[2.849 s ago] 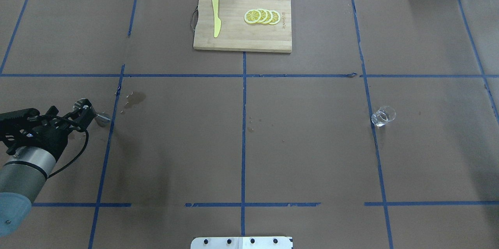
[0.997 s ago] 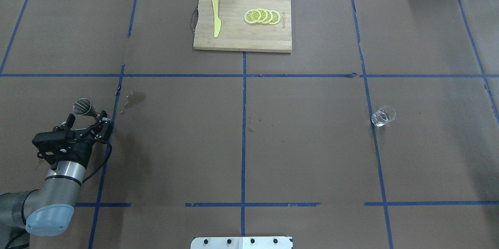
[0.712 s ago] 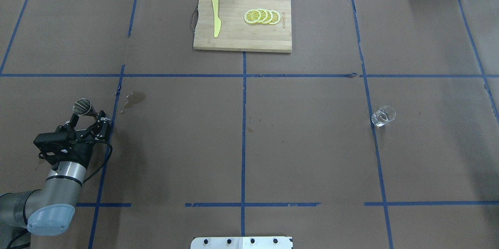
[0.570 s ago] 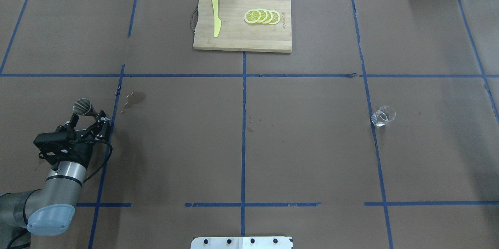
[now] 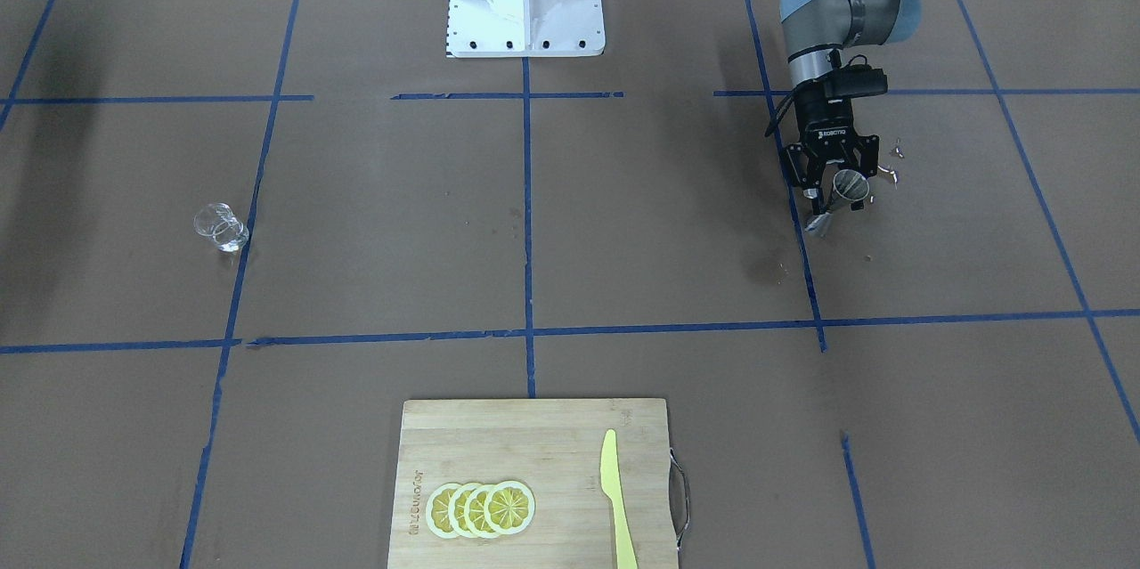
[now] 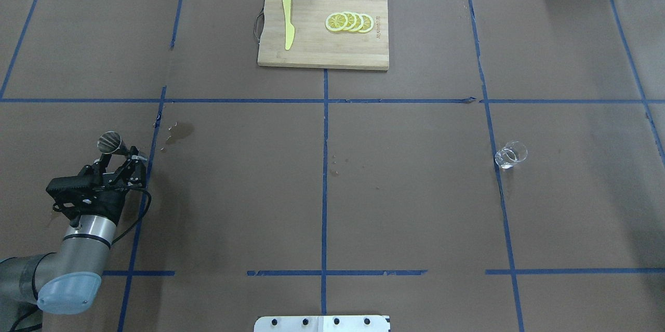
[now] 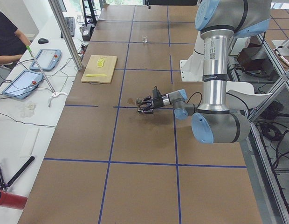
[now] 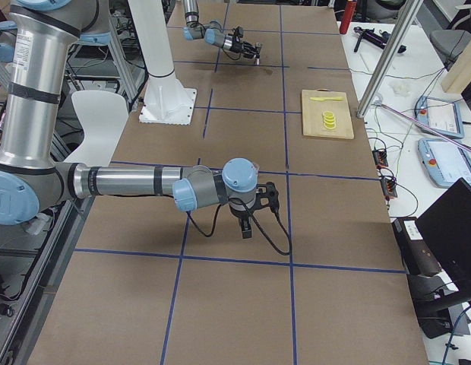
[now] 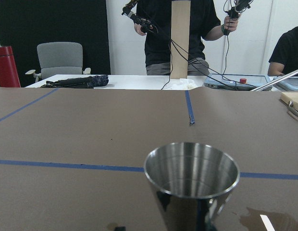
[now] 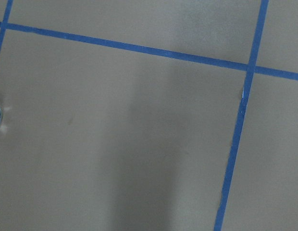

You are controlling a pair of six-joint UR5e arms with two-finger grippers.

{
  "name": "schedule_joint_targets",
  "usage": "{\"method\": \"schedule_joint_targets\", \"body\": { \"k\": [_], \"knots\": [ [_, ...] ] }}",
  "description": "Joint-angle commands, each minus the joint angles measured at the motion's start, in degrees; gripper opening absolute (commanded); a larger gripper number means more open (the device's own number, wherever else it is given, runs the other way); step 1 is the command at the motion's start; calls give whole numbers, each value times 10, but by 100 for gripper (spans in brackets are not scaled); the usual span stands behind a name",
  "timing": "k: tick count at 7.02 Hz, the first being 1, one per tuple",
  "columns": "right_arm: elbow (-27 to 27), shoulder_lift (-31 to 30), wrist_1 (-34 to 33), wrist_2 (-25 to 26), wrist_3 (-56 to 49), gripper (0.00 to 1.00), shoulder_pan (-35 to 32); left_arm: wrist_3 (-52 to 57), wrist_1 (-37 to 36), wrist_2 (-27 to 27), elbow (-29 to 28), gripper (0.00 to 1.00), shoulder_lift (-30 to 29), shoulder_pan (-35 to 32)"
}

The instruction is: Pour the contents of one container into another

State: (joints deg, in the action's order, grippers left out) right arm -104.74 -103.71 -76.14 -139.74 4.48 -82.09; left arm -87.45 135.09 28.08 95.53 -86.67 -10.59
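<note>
Overhead exterior view: steel jigger (image 6: 110,141) upright on the bench (image 6: 405,191), wide mouth up, on the robot's left, well in from the edge, about halfway between the robot's edge and the far edge, just beside a blue tape line (image 6: 158,114); left claw (image 6: 120,158) low at the jigger, fingers spread apart, one on each side of its thin middle; no telling whether either finger touches it; small wet spot (image 6: 182,132) on the brown paper just past that tape line; clear glass cup (image 6: 511,154) upright toward the edge on the robot's right, on another tape line, well apart from the jigger. Front-facing view: white letters ROBOTIQ on the black body of the left claw. Left wrist view: jigger big and close, shiny inside; past the bench's far edge, a person in a black top (image 9: 175,33) holding cables, a red bottle (image 9: 6,65) and a grey chair (image 9: 60,57). Exterior right view: right claw (image 8: 248,224) pointing down over the bench; open or closed, no telling from here. Wooden cutting board (image 6: 322,54) at the middle of the far edge, with lemon slices (image 6: 349,22) overlapping in a row and a yellow knife (image 6: 287,21) lying on it; burnt-in writing on the board beside the slices, too small to read.
</note>
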Motion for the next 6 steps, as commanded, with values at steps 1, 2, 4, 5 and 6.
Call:
{"method": "schedule_joint_targets", "body": {
  "k": [1,2,4,5,6],
  "knots": [
    [1,0,0,0,0,100,0,0,0,1,0,60,-1,1],
    [1,0,0,0,0,100,0,-1,0,1,0,57,-1,2],
    [0,0,0,0,0,100,0,-2,0,1,0,44,-1,4],
    [0,0,0,0,0,100,0,-2,1,0,0,33,-1,4],
    [0,0,0,0,0,100,0,-2,3,0,0,21,-1,4]
  ]
}}
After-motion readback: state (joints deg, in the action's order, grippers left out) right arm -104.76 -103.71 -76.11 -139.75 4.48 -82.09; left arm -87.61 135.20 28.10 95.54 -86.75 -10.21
